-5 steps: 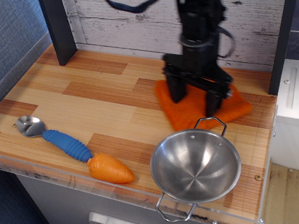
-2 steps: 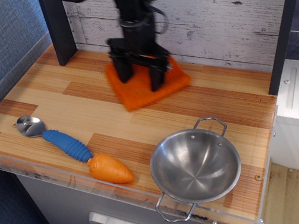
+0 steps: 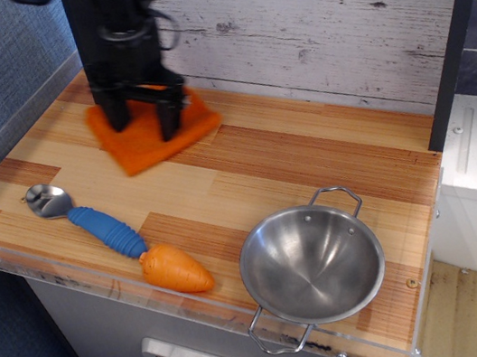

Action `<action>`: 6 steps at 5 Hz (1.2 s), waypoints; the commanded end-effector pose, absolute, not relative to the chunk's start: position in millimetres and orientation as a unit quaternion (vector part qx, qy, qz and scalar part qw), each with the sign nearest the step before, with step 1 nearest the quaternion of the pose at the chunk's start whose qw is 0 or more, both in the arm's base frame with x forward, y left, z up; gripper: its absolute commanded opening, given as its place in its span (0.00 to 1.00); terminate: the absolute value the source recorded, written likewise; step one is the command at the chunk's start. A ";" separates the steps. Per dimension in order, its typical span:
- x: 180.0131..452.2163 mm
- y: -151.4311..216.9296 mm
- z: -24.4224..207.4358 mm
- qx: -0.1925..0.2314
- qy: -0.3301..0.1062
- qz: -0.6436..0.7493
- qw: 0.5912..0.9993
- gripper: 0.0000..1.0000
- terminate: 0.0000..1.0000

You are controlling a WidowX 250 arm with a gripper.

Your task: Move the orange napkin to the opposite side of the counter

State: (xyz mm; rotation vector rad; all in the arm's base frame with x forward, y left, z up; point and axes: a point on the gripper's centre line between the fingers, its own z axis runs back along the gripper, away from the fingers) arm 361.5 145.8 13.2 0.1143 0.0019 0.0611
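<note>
The orange napkin (image 3: pixel 151 140) is a bright-orange knitted cloth lying flat on the back left part of the wood-plank counter (image 3: pixel 309 162). My black gripper (image 3: pixel 145 123) stands upright over it, its two fingers (image 3: pixel 170 116) spread apart and pressing down on the cloth. The fingers cover the cloth's middle and far edge. The picture is blurred around the arm.
A blue-handled spoon (image 3: pixel 90 220) and an orange plastic carrot (image 3: pixel 177 270) lie near the front left edge. A steel bowl (image 3: pixel 311 264) with two handles sits at the front right. A dark post (image 3: pixel 90 29) stands at the back left, and a whitewashed plank wall (image 3: pixel 314 28) runs behind.
My gripper has slid the orange napkin leftward along the back of the counter, from the right side behind the bowl to the back left by the post. Bowl, spoon and carrot have not moved.
</note>
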 end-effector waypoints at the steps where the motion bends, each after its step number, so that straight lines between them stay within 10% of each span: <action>1: 356.4 168.3 37.2 0.065 -0.032 0.059 0.996 1.00 0.00; 3: 359.5 141.5 47.4 0.058 -0.044 0.037 0.997 1.00 0.00; 6: 337.5 149.4 121.6 0.057 -0.080 0.072 0.993 1.00 0.00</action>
